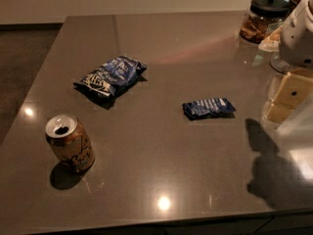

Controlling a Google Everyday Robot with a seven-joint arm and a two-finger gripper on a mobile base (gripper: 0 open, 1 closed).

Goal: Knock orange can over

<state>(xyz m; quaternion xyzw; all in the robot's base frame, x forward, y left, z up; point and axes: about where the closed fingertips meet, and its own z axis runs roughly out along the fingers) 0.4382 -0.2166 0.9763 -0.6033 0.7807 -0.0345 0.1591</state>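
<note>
The orange can (pixel 70 143) stands upright near the front left corner of the dark table (pixel 161 160). It has an orange-tan body with dark cursive lettering and a silver top with a dark drinking hole. My gripper (pixel 287 99) hangs at the right edge of the view, above the table's right side, under the white arm (pixel 301 33). It is far to the right of the can and touches nothing. Its shadow falls on the table at the front right.
A large blue crinkled snack bag (pixel 110 76) lies behind the can. A smaller blue bag (pixel 208 107) lies mid-table between can and gripper. A glass jar with a black lid (pixel 263 17) stands at the back right. The table's left edge drops to dark floor (pixel 22 67).
</note>
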